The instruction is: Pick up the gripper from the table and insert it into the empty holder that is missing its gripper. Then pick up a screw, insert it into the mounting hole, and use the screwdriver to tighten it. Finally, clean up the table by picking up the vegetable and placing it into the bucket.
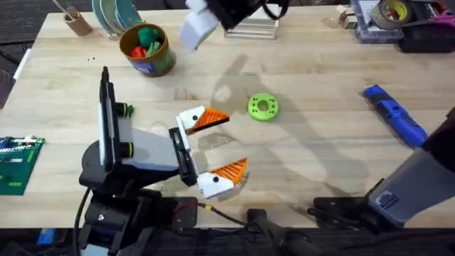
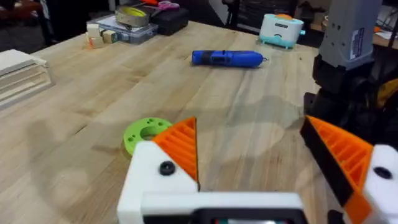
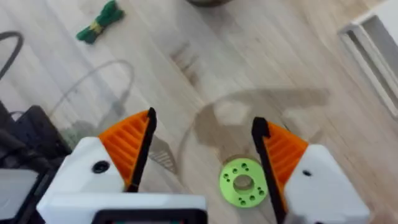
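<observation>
Your left gripper sits low over the pale wooden bench, its white fingers with orange ribbed pads spread wide with nothing between them. Just beyond the nearer pad lies the bright green flat ring. Well past it, the bright blue fat-handled screwdriver lies on its side. The other arm's grey and black body stands beside the far pad.

Robotics lab or workshop: wooden workbench, green circuit board, tape roll, parts organiser, cabling.
</observation>
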Robot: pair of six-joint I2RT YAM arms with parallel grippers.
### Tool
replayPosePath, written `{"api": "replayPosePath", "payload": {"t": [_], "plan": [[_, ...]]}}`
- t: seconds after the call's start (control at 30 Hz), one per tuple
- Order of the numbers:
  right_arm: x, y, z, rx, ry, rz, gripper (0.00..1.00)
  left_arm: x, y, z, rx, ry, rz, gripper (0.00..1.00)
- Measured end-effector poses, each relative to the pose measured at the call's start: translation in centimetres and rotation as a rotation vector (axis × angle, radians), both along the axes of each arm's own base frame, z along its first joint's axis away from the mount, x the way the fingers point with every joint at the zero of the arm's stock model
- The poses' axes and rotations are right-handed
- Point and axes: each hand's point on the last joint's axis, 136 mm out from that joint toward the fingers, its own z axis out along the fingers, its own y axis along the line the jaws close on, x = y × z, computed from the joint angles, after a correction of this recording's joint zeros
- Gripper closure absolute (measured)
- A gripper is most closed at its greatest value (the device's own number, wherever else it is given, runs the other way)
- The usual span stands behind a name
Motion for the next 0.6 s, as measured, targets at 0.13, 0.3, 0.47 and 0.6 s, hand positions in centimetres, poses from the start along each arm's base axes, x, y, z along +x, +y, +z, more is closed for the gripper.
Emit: {"api": "replayPosePath", "payload": {"t": [0.13,0.3,0.47,0.6], "plan": [[2.2,-3.1,-0.2,0.001,0.034,-0.115,0.022,0.0,0.0,0.0,0.000,0.000,0.000,0.009],[4.2,-9.6,-0.9,-0.037,0.113,-0.280,0.019,0.0,0.0,0.0,0.000,0.000,0.000,0.332],[3.9,-17.1,1.3,-0.044,0.135,-0.432,0.019,0.0,0.0,0.0,0.002,-0.006,0.000,0.987],[2.9,-21.7,4.3,-0.018,0.084,-0.532,0.019,0.0,0.0,0.0,0.002,-0.006,0.000,0.997]]}}
